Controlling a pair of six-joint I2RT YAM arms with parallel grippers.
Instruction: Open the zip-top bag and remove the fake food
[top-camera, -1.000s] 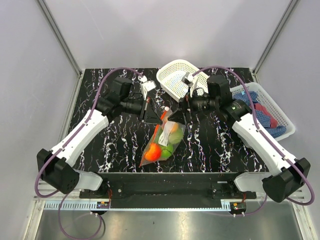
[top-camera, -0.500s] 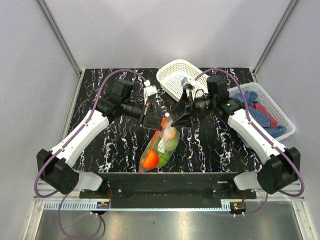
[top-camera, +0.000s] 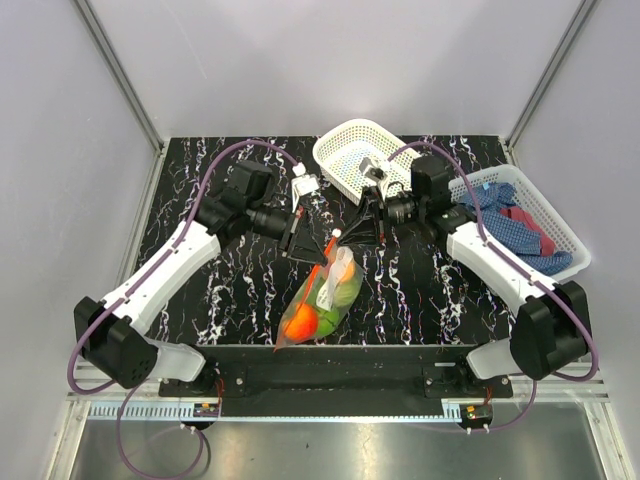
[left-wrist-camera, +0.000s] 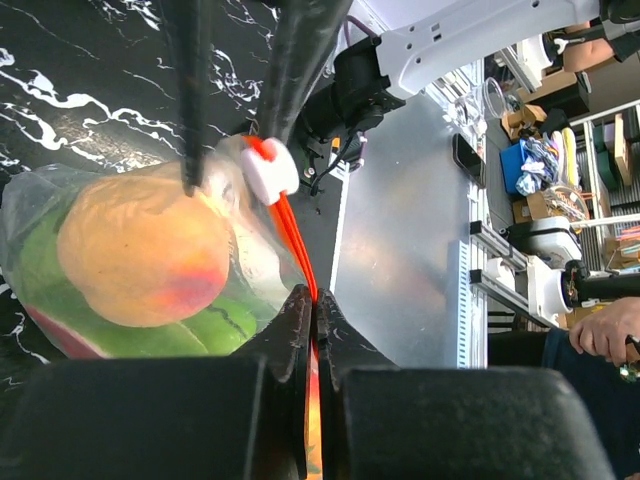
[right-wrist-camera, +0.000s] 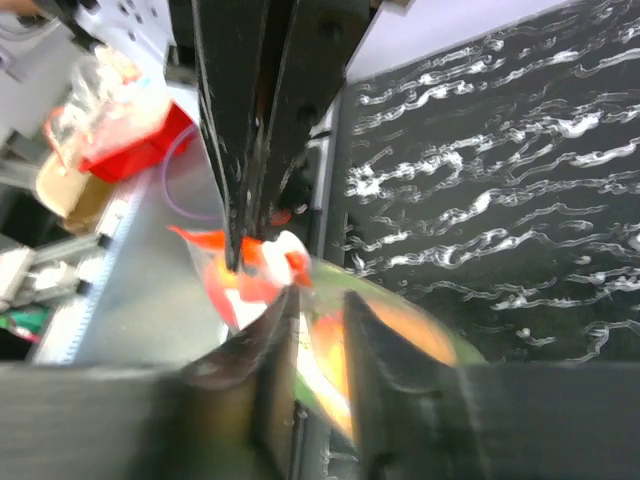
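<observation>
The zip-top bag hangs tilted above the black marbled table, its orange-red zip strip running up to a white slider. Inside it I see fake food: an orange fruit and green pieces. My left gripper is shut on the zip strip; from above it sits at the bag's top. My right gripper straddles the bag's top edge beside the slider, a gap still showing between its jaws. That view is blurred. From above it faces the left gripper.
A round white lattice basket stands at the back middle. A rectangular white basket with blue and red cloths sits at the right, close behind the right arm. Grey walls close in the table's sides and back.
The right gripper's jaws have narrowed around the bag's top near the slider. The bag has shifted slightly left. The left gripper has kept its hold.
</observation>
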